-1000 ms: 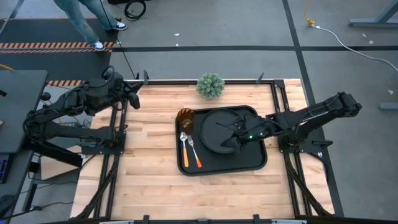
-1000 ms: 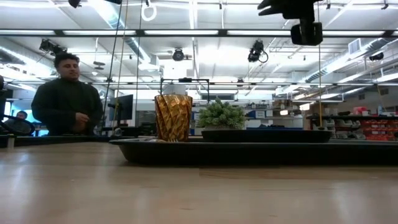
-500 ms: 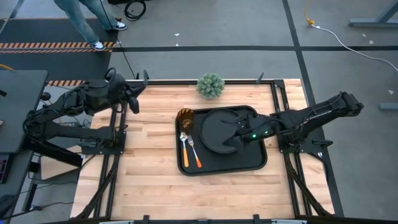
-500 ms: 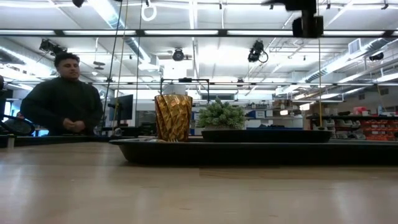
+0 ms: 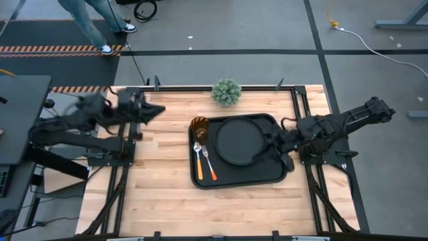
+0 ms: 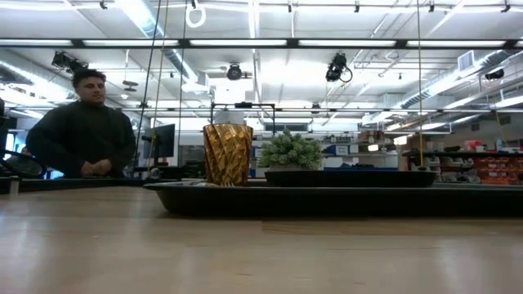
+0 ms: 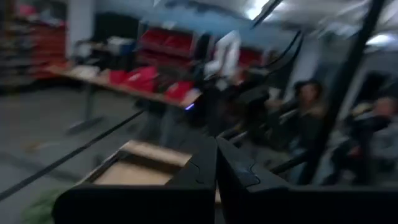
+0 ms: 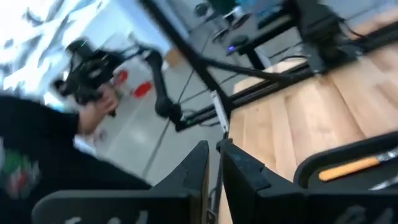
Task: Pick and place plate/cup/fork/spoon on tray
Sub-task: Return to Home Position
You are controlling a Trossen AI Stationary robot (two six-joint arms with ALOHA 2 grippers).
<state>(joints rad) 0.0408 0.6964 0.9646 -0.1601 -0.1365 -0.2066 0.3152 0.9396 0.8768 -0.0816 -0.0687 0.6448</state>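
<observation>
All four items already sit on the tray (image 5: 200, 181), which lies on the bench (image 5: 160, 194): the plate (image 5: 237, 140) in its middle, the cup (image 5: 199, 124) at a far corner, the fork (image 5: 208, 161) and the spoon (image 5: 198, 156) side by side between the plate and the tray's left rim. What remains, as I judge it, is a clean retreat: the right hand (image 5: 284, 157), its fingers (image 8: 239, 165) nearly pressed together and holding nothing, should lift clear of the tray's rim without catching it and disturbing the plate. The left hand (image 5: 155, 111), pressed together and empty, is moving over the bench's far left part. A second ago the right hand hung over the plate; now it has drawn back to the tray's right edge, and the left arm has shifted too.
</observation>
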